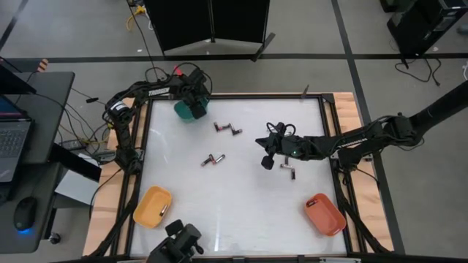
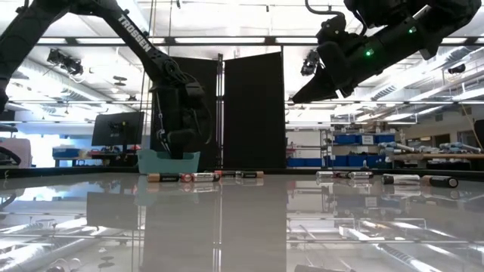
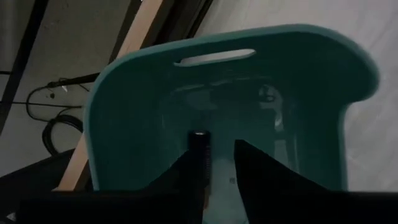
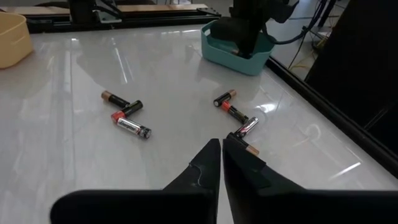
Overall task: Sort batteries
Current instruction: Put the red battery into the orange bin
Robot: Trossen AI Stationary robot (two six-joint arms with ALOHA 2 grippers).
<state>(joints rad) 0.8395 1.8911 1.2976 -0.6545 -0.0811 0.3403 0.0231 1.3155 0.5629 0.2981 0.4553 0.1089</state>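
Note:
My left gripper [image 1: 191, 106] hangs at the table's far left, pointing down into the teal bin [image 3: 124, 112]. Its fingers stand apart, with one dark battery [image 3: 199, 149] between them. My right gripper [image 4: 221, 149] is shut on nothing and hovers above the table's middle right [image 1: 260, 142]. Loose batteries lie flat on the white tabletop: three near the middle, a few [image 1: 227, 129] farther back, and some [image 1: 287, 169] below my right gripper. The right wrist view shows them as two groups [image 4: 127, 118] [image 4: 236, 118]. My left gripper has the dark battery lying along the inner side of one finger [image 3: 180, 183]; a gap shows between the battery and the other finger [image 3: 261, 174]. The fingers come from above, pointing down into the bin. The battery stands endwise along them, and its lower end is hidden.
A yellow bin [image 1: 152, 206] sits at the near left and a red-orange bin [image 1: 325, 213] at the near right. The table's dark frame [image 1: 333, 117] and wooden edge run around the white surface. A desk with a laptop [image 1: 14, 139] stands left of the table.

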